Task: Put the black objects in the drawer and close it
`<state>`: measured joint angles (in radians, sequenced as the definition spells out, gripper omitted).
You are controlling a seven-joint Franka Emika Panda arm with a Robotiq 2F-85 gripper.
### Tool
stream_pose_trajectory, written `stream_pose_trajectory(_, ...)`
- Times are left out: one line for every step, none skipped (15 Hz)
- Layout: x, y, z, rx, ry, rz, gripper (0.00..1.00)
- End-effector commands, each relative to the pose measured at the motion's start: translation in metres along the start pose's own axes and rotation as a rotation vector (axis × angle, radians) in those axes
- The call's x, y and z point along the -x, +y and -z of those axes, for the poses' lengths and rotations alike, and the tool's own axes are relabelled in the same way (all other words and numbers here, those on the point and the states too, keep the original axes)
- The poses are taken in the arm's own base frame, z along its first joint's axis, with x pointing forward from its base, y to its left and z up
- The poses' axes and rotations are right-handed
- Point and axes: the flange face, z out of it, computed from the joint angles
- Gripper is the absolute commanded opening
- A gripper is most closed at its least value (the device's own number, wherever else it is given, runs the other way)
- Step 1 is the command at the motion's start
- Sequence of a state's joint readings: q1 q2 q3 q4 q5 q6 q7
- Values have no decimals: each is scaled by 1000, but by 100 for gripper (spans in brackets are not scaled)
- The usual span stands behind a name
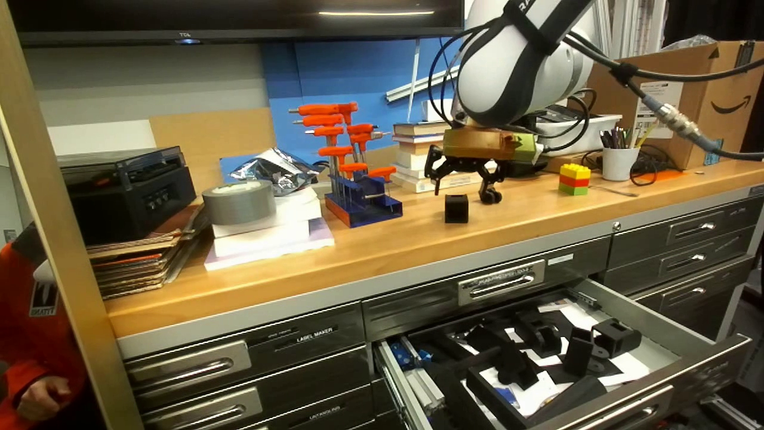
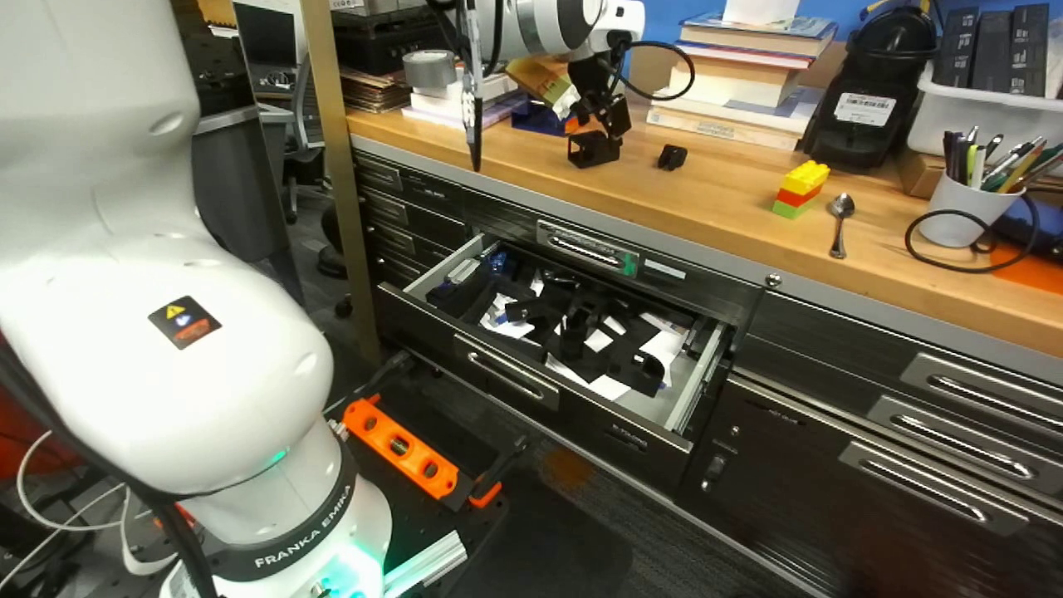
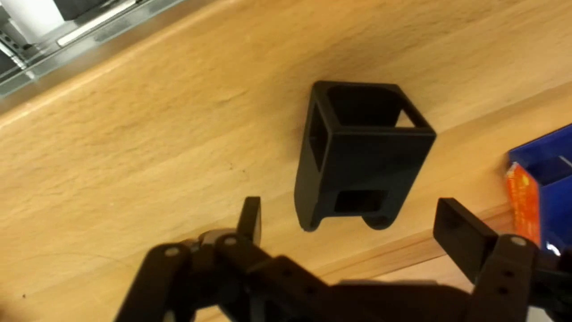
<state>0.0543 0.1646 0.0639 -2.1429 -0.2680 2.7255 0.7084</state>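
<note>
If lowered off-centre, the wide, empty pincer (image 3: 351, 214) could tip the black block (image 3: 364, 163) toward the front edge of the table (image 3: 192, 152).

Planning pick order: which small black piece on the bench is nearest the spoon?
The smaller black piece; the hollow block sits farther off, by the gripper.

The place looks like a robotics lab or workshop: a white robot arm (image 2: 141, 374) lettered FRANKA EMIKA stands by a wooden bench (image 1: 376, 248) set over metal drawers (image 1: 304, 349), one marked LABEL MAKER. The bench carries orange-handled tools (image 1: 335, 151) in a blue rack (image 1: 388, 208), a roll of grey tape (image 1: 242, 206), stacked books (image 1: 415, 158) and a cup of pens (image 1: 618, 165).
</note>
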Motion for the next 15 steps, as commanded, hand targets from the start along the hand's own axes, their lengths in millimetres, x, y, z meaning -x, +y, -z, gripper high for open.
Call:
stream_pose_trajectory(-19, -10, -14, 67, 12, -18, 100)
stream_pose_trajectory(-20, -11, -19, 84, 4, -20, 100)
stream_pose_trajectory(-21, -11, -23, 99, -6, -23, 100)
stream_pose_trajectory(-21, -12, -26, 121, -20, -24, 100)
stream_pose_trajectory(-20, -13, -28, 149, -46, -34, 100)
stream_pose_trajectory(-15, -12, -29, 179, -97, -30, 100)
stream_pose_trajectory(-10, -12, -30, 204, -134, -24, 100)
stream_pose_trajectory(-6, -12, -30, 228, -163, -18, 100)
stream_pose_trajectory(-3, -13, -30, 245, -190, -8, 100)
stream_pose_trajectory(-1, -14, -29, 253, -205, 0, 100)
stream_pose_trajectory(-1, -16, -28, 258, -214, 3, 100)
stream_pose_trajectory(0, -18, -28, 260, -226, 8, 100)
stream_pose_trajectory(1, -19, -27, 265, -234, 11, 100)
stream_pose_trajectory(1, -20, -27, 265, -243, 16, 100)
stream_pose_trajectory(2, -21, -28, 262, -253, 25, 100)
